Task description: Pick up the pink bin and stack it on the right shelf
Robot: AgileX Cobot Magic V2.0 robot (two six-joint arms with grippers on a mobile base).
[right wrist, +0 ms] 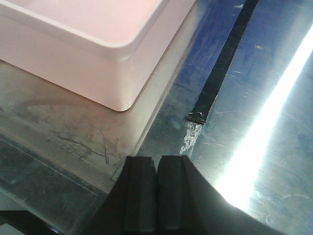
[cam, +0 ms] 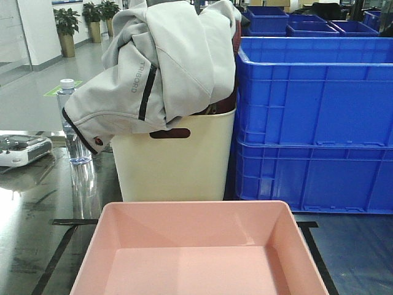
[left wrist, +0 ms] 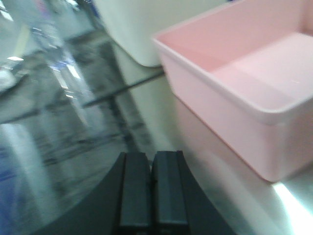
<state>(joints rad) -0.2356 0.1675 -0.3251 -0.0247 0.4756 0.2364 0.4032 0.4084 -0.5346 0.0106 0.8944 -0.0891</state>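
Left gripper (left wrist: 152, 188): two dark grey-black blocky fingers (left wrist: 133, 191), flat rectangular faces with raised edges, matte plastic look, blurred. Right gripper (right wrist: 156, 193): same build, two black ridged fingers (right wrist: 140, 193), dark curved housing below.

Potted plants (cam: 66, 29) line a white wall (cam: 38, 27) over grey floor (cam: 27, 101).

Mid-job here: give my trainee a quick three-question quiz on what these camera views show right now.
1. True or false: the pink bin sits on the table with both tools shut beside it.
2. What is draped over the cream bin?
3. Which stands right of the cream bin: A) blue crates, B) water bottle?

Key:
1. True; left tool and right tool are shut and grip nothing.
2. A grey jacket.
3. A, blue crates; the water bottle stands left.
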